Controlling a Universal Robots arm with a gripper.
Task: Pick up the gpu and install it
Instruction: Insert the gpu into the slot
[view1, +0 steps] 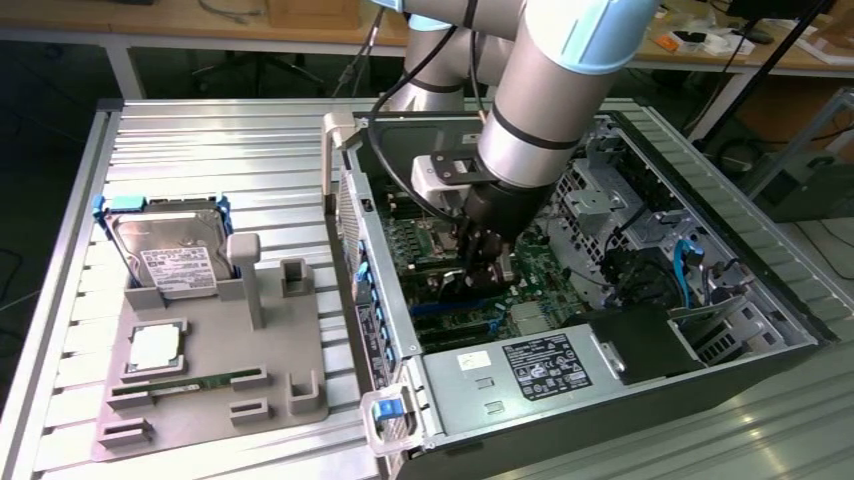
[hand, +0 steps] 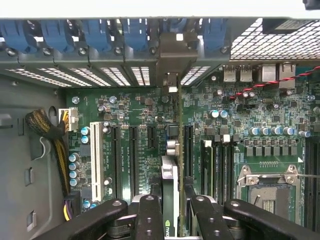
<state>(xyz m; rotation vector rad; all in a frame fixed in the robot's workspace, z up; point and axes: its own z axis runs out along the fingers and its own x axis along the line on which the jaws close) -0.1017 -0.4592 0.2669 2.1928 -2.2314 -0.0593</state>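
Observation:
My gripper (view1: 483, 262) reaches down into the open computer case (view1: 747, 300), over the green motherboard (view1: 534, 265). It is shut on the gpu (hand: 170, 175), which appears edge-on between the two black fingers (hand: 150, 210) in the wrist view. The card stands upright along a black expansion slot of the motherboard (hand: 135, 115). Its metal bracket end (hand: 170, 55) meets the case's rear slot openings under the blue clips. From outside, the gpu (view1: 461, 290) is a dark shape under the gripper. Whether it sits fully in the slot I cannot tell.
Beside the case, on the exterior view's left, a grey fixture (view1: 200, 400) holds a hard drive (view1: 167, 255), a processor (view1: 156, 345) and a memory stick (view1: 180, 385). A power supply (view1: 534, 370) sits at the case's near end. Yellow and black cables (hand: 50, 135) run along one side of the board.

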